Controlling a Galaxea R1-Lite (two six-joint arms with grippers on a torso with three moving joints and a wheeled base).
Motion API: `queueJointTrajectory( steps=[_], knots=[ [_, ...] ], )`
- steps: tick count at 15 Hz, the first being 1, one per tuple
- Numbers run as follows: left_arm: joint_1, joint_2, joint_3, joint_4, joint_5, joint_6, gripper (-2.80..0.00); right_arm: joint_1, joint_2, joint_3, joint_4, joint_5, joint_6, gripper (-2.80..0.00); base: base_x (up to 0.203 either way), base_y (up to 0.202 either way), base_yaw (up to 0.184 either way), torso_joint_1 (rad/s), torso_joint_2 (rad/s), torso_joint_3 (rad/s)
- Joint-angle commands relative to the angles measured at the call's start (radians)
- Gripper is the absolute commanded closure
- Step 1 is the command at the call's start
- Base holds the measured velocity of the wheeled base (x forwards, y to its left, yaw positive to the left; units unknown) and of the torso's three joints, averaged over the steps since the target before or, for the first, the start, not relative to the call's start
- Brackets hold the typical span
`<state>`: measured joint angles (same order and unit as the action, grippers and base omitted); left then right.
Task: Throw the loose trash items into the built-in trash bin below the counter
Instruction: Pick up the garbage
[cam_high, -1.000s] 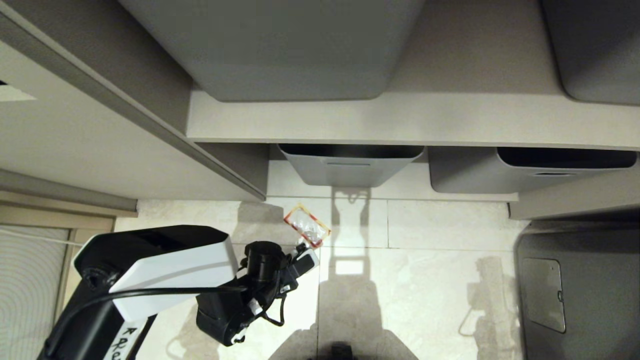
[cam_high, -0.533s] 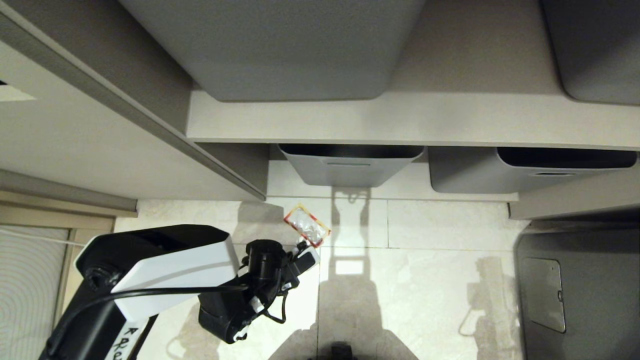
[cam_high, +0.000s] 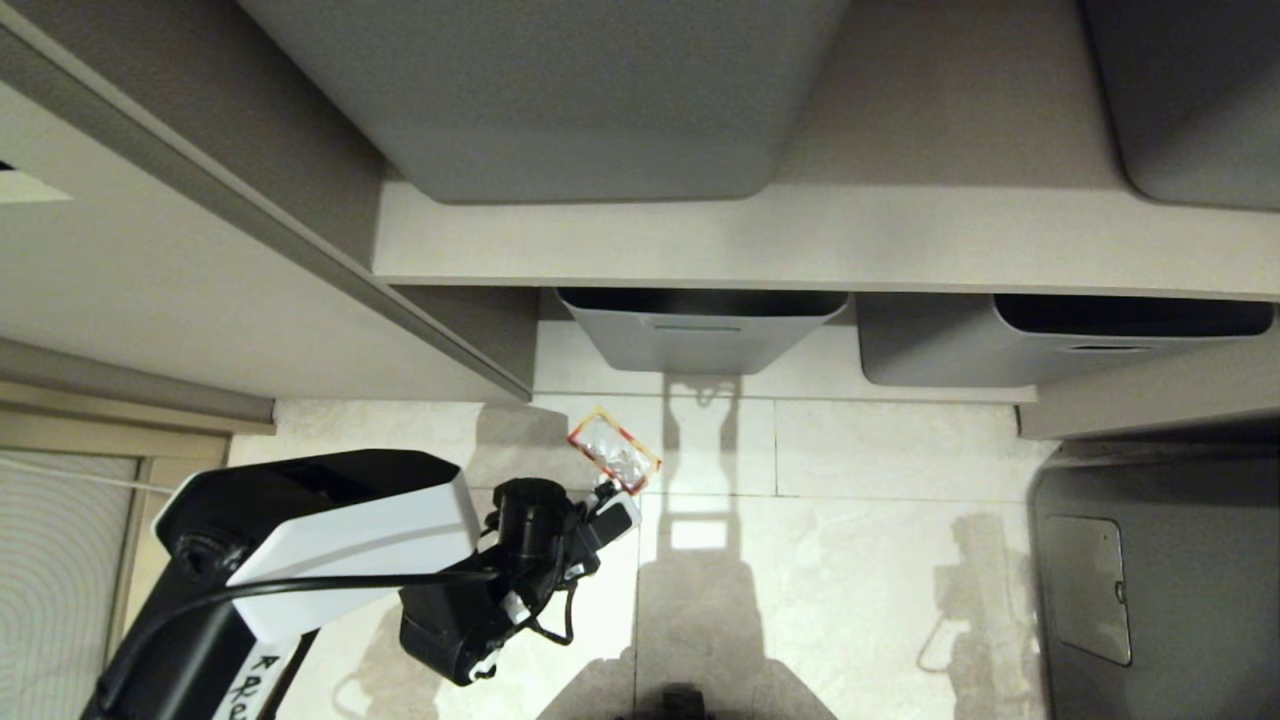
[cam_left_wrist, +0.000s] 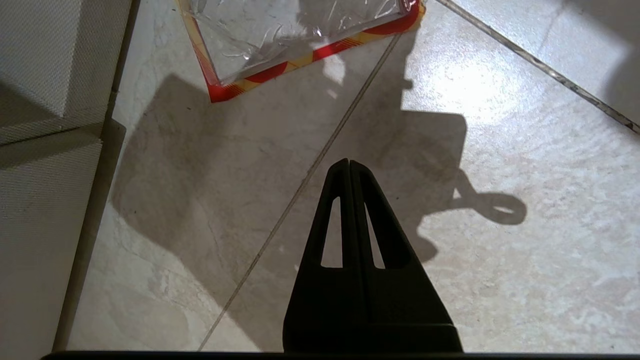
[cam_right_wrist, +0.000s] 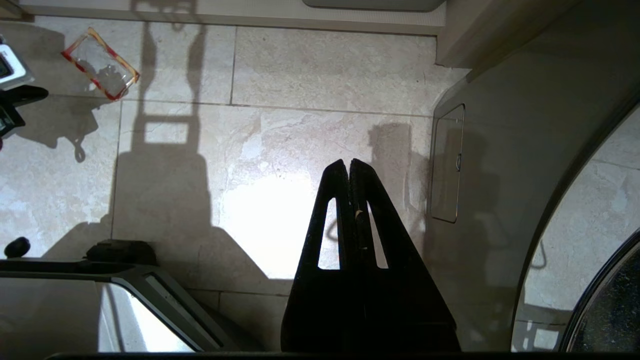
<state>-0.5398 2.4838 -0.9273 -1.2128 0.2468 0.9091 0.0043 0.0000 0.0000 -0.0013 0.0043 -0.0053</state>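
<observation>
A clear red-and-yellow-edged wrapper (cam_high: 614, 451) lies flat on the pale tiled floor (cam_high: 880, 560), just in front of a grey tub (cam_high: 700, 335) on the lowest shelf. The left gripper (cam_left_wrist: 348, 165) hangs low over the tiles just short of the wrapper, its fingers pressed together and holding nothing. The right gripper (cam_right_wrist: 348, 164) is clenched too, empty, well apart from the wrapper.

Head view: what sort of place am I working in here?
Probably a kitchen or utility room. Pale stone floor tiles, beige shelves holding grey plastic tubs, and a red-and-yellow-edged wrapper lying on the floor just ahead of the left gripper.
</observation>
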Motion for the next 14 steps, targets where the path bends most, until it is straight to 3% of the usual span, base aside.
queueJointTrajectory(
  steps=[1, 2, 14],
  knots=[
    [0.0, 0.008, -0.013, -0.007, 0.002, 0.01, 0.0, 0.0, 0.0, 0.0, 0.0, 0.0, -0.001, 0.0, 0.0, 0.0, 0.0, 0.0, 0.0, 0.0],
    [-0.001, 0.011, -0.015, -0.007, 0.002, 0.011, -2.8, 0.0, -0.002, 0.0, 0.0, 0.0, -0.001, 0.0, 0.0, 0.0, 0.0, 0.0, 0.0, 0.0],
    [-0.028, 0.08, -0.12, 0.001, 0.003, 0.007, -2.8, 0.0, -0.002, 0.0, 0.0, 0.0, -0.001, 0.0, 0.0, 0.0, 0.0, 0.0, 0.0, 0.0]
  ],
)
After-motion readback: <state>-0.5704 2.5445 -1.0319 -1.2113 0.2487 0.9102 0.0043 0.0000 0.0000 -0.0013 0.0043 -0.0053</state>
